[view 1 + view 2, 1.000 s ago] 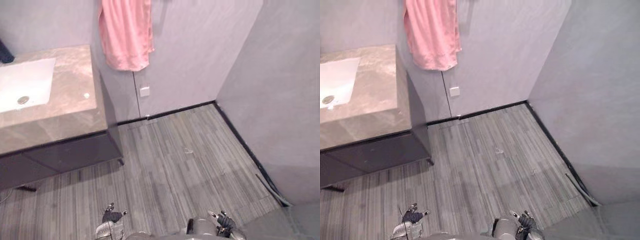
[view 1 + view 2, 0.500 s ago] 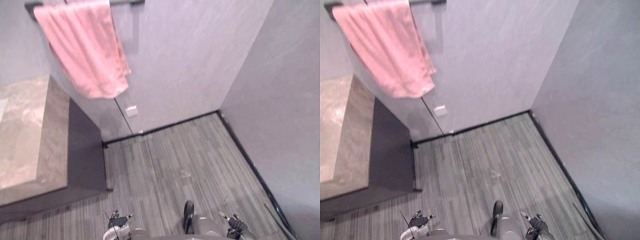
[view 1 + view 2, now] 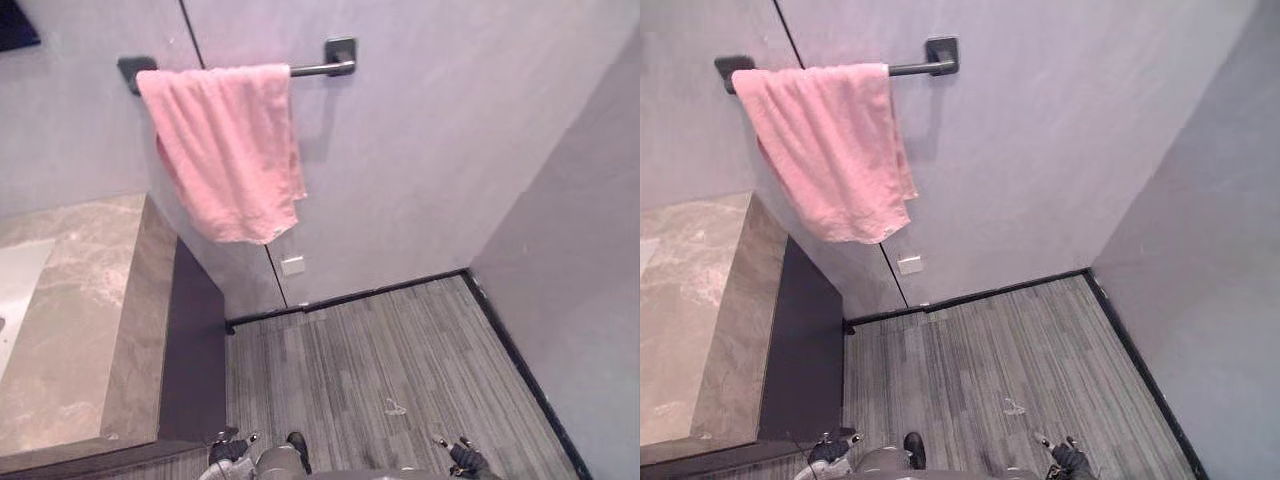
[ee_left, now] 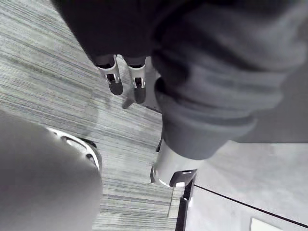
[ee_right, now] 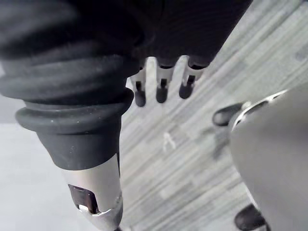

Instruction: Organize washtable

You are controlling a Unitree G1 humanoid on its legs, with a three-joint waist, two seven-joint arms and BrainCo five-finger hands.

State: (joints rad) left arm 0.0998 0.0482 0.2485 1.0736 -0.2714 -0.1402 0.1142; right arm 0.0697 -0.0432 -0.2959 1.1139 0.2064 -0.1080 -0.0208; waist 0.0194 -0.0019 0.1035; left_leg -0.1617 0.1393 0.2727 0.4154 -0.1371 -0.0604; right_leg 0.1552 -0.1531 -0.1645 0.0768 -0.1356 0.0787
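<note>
The left robot hand [image 4: 138, 79] is hanging over the grey plank floor [image 4: 53, 91], its fingers [image 4: 114, 79] pointing straight and holding nothing, its thumb [image 4: 168, 171] sticking out apart from them. A dark skirting strip [image 4: 184, 209] is running along a grey wall [image 4: 240, 168] bearing a white plate [image 4: 270, 225].

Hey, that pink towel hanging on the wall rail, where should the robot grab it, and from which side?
Probably the front layer of the pink towel, just below the bar, pinched from the room side. The wall lies right behind it, and both bar ends sit in fixed mounts, so it likely cannot slide off sideways, only lift over the front.
</note>
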